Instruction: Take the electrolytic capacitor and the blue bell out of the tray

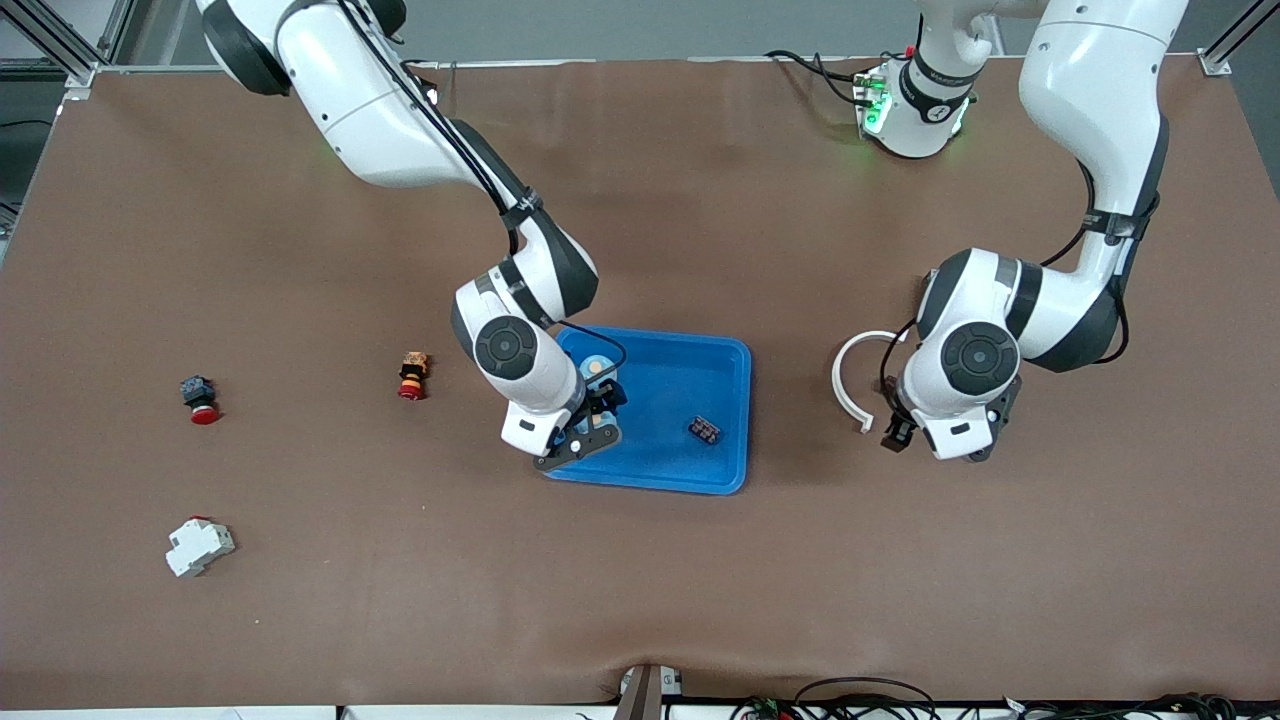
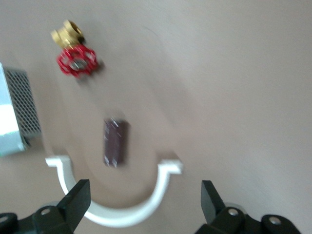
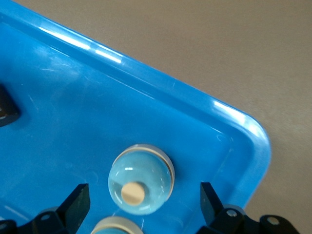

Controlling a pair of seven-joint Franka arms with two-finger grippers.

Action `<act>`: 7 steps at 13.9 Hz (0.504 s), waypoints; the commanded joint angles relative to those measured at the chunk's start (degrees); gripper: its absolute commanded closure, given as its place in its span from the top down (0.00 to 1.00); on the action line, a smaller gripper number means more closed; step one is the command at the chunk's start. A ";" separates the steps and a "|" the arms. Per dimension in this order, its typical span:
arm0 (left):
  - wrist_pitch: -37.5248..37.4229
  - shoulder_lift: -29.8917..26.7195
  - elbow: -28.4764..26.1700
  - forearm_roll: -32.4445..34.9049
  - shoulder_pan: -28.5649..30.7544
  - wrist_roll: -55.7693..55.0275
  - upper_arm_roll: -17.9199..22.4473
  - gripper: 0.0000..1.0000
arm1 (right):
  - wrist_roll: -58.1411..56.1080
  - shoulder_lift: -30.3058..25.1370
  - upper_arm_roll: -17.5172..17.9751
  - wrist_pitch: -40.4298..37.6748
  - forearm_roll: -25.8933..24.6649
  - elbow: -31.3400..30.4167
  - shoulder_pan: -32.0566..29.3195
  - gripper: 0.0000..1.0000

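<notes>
Right gripper (image 1: 590, 425) gapes over bell (image 3: 141, 179) in tray (image 1: 730, 420); left gripper (image 1: 905, 425) gapes too.

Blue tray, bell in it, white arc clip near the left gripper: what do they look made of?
Blue tray: likely moulded plastic, glossy; bright streaks along its rounded rim.
Bell: pale blue dome, shiny, painted metal or plastic, can't tell; cream button on top.
White arc clip: looks like matte plastic, uniform white.

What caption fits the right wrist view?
Right gripper open over the blue tray, a pale blue bell lying between its fingers.
</notes>
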 commanded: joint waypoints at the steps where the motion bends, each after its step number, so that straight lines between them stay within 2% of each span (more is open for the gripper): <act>1: -0.93 5.30 7.77 -2.60 -2.33 -3.44 -1.73 1.00 | -0.12 2.46 -0.59 -0.51 -0.71 3.73 1.02 1.00; 4: 1.44 10.93 14.46 -2.69 -7.44 -9.23 -1.74 1.00 | -0.12 3.25 -0.59 -0.51 -1.59 3.73 1.28 1.00; 6: 7.39 12.61 15.27 -2.69 -9.46 -10.04 -1.74 1.00 | -0.12 3.60 -0.59 -0.77 -2.03 3.73 1.28 1.00; 7: 10.12 13.40 15.27 -2.52 -10.60 -9.96 -1.74 0.94 | -0.12 3.60 -0.59 -0.95 -2.64 3.65 1.19 1.00</act>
